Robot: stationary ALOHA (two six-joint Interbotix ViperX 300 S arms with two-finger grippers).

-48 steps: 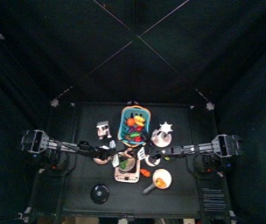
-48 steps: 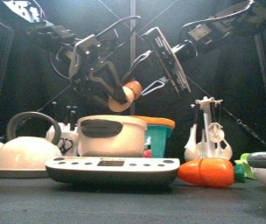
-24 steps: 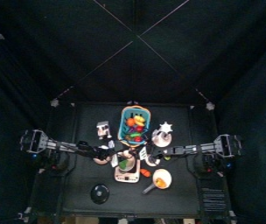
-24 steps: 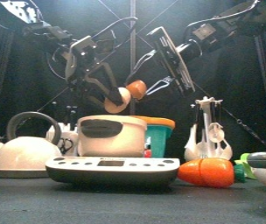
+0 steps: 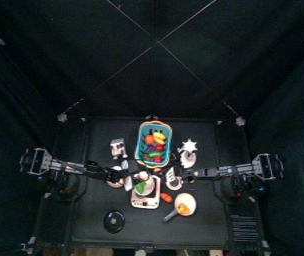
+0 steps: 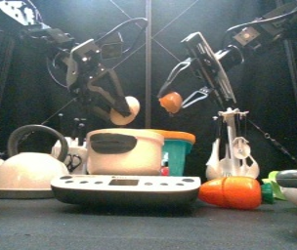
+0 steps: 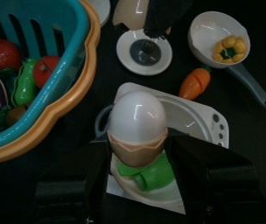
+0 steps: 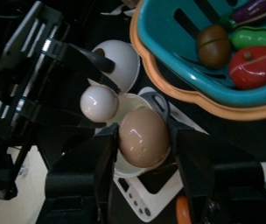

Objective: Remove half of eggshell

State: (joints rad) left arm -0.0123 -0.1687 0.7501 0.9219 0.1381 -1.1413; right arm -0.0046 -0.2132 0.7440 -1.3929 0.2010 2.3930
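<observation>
1. Half of eggshell, tan outside, hangs over the table's clutter, above and behind the cream-white pot. The right gripper pinches it between wide-set jaws.
2. Just beside it but apart, the left gripper clamps the white egg, apparently as an anchor while the 2 pieces separate.
3. Beyond stands the colourful basket.

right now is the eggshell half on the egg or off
Off: right hand holds the half of eggshell, clear of the egg in the left hand.
</observation>
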